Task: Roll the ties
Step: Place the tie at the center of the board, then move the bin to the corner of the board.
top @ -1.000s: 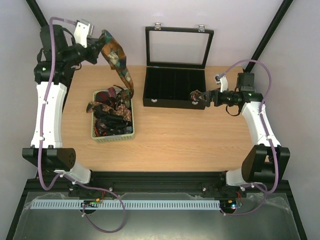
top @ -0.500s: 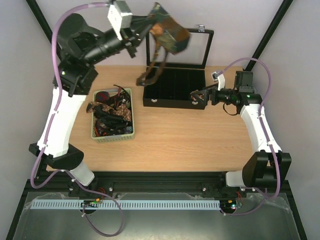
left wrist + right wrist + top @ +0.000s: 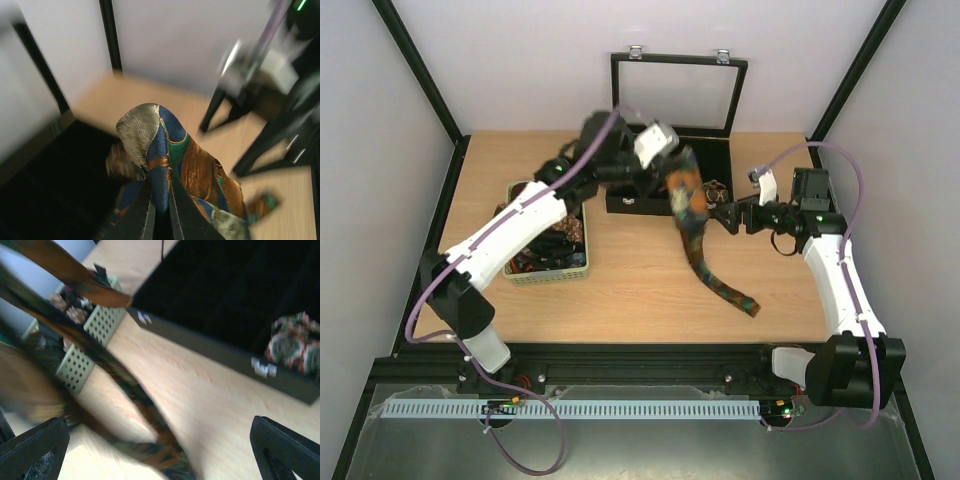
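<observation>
Since its two fingers are pinched tight on a fold of cloth, the left claw (image 3: 160, 212) has one tie (image 3: 692, 215) by its broad end. In the left wrist view the blue, green and brown silk bunches up just above the fingertips. From that grip the tie hangs in front of the black box (image 3: 650, 205) and trails down toward the near right. Its narrow tip lies on the bench (image 3: 620, 300) close to the front edge. Holding it high by one end lets its own weight pull the length straight, which I judge to be the point: a tie must lie flat and untwisted before it can be rolled. The right claw (image 3: 725, 215) stands spread as wide as it goes, with nothing in it. It sits just beside the hanging cloth on its right, low in front of the box's right end. It looks placed to catch the free length or pin it to the bench. In the right wrist view the tie sweeps blurred across the space ahead of the fingers without touching either. Farther out, the box has its glass lid (image 3: 678, 90) propped upright, so the compartments are open to receive rolls. A rolled tie (image 3: 292, 347) already sits in a compartment near the right front corner. At the left, the green basket (image 3: 510, 270) holds a tangled heap of other ties (image 3: 545, 240), so most of the work looks to be ahead.
</observation>
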{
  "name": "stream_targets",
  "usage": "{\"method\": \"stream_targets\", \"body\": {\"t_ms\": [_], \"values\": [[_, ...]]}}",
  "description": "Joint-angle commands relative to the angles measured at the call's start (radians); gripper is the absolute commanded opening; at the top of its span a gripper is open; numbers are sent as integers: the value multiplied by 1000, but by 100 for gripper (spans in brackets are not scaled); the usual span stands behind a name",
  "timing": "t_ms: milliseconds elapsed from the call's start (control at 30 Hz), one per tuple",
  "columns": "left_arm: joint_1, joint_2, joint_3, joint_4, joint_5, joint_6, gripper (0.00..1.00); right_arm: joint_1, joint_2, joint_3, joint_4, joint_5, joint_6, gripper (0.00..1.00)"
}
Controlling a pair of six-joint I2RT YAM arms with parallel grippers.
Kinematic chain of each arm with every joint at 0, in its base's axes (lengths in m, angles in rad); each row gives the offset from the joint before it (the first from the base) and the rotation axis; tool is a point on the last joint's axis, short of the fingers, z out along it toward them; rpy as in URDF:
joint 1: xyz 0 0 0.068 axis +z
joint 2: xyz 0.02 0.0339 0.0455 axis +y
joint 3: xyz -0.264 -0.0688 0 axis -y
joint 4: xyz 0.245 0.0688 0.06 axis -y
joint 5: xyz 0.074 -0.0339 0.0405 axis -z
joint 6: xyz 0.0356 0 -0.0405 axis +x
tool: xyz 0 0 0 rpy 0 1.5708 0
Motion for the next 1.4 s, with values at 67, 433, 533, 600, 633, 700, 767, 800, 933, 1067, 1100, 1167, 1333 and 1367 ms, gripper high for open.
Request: {"method": "stream_targets", "body": {"t_ms": [67, 433, 533, 600, 633, 700, 767, 800, 933, 1067, 1100, 1167, 1333, 1367], "values": [[10, -72, -396, -27, -91, 78, 2, -6, -79, -157, -143, 54, -151, 99], [9, 74, -533, -227, -246, 191, 97, -6, -73, -169, -167, 34, -165, 99], [19, 96, -563, -231, -300, 202, 98, -6, -61, -155, -178, 32, -167, 99], [43, 96, -587, -236, -323, 203, 98, -6, -59, -151, -184, 31, -168, 99], [63, 93, -601, -242, -324, 208, 98, -7, -58, -153, -184, 29, -169, 98], [110, 87, -625, -251, -336, 225, 98, -6, -55, -154, -189, 25, -171, 99], [161, 80, -646, -262, -357, 253, 98, -5, -48, -156, -196, 26, -178, 99], [189, 76, -655, -265, -370, 268, 98, -4, -43, -157, -198, 35, -174, 99], [321, 63, -673, -282, -391, 342, 98, 2, -4, -154, -212, 86, -163, 97], [472, 67, -677, -291, -412, 415, 97, 28, 29, -143, -239, 98, -167, 92], [509, 69, -674, -293, -414, 430, 97, 46, 33, -144, -237, 101, -163, 91], [573, 71, -668, -290, -422, 446, 97, 86, 42, -140, -225, 110, -155, 89], [653, 43, -630, -319, -353, 403, 96, 241, 113, -101, -201, 129, -127, 86], [653, 17, -630, -316, -319, 391, 97, 275, 132, -91, -197, 131, -127, 86]]}}
